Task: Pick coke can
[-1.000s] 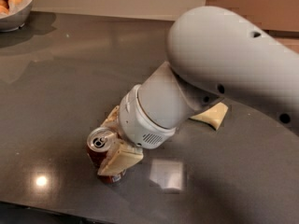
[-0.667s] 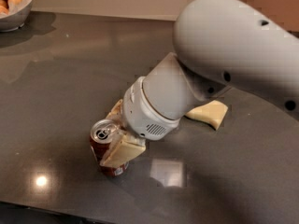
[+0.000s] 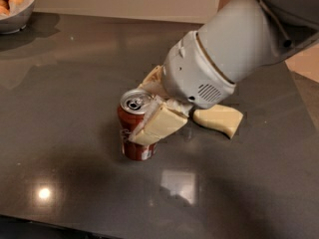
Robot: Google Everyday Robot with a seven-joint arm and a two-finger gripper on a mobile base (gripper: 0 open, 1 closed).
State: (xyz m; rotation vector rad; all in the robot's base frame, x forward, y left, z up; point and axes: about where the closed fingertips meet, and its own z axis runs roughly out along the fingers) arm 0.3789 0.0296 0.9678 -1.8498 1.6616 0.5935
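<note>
We see the coke can [image 3: 134, 133] held up above the dark, glossy surface [image 3: 75, 83], a little left of the middle and toward the near edge, with its silver top and pull tab facing up and its white label marks low on the red side. The tool [image 3: 140, 109] reaches it from the right, at the end of the thick grey-white arm [image 3: 234, 49] that slants down from the upper right corner. It is pinching the coke can: one cream finger [image 3: 158, 126] lies pressed across the near side of the can just under the rim, and the other finger [image 3: 151, 79] shows behind the can's far side, so the can sits between them. The can's base is clear of the surface. A cream piece [image 3: 219, 121] shows just beneath the arm's housing, to the right of the can; we cannot tell what it is. A bowl [image 3: 20, 23] holding round tan items sits at the far left corner, well apart from the can.
</note>
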